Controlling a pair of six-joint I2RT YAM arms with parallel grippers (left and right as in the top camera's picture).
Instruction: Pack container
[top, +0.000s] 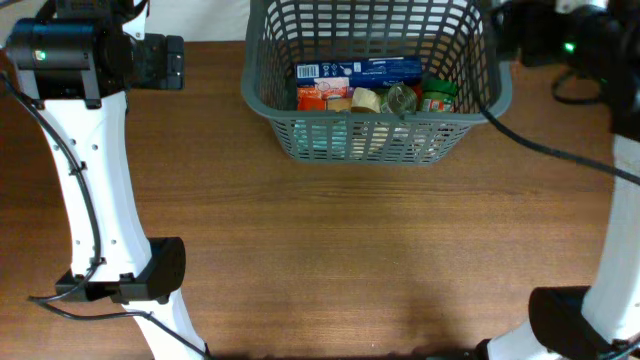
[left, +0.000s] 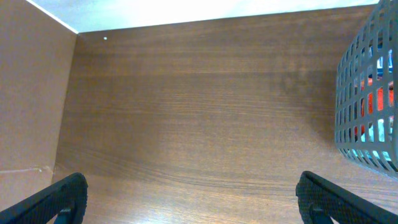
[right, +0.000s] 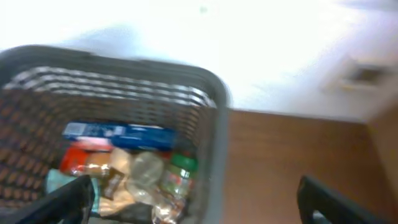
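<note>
Jaws, left and right, stand spread wide; the container sits upright, long axis left-right.

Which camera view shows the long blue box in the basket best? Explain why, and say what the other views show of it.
The overhead view: the blue box appears sharp and almost whole inside the basket. The right wrist view shows it too, but blurred. The left wrist view shows only the basket's wall, with no box to make out.

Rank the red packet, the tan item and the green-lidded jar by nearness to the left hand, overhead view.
1. Red packet, basket's left end, closest to the left hand.
2. Tan item, middle.
3. Green-lidded jar, right end.
</note>
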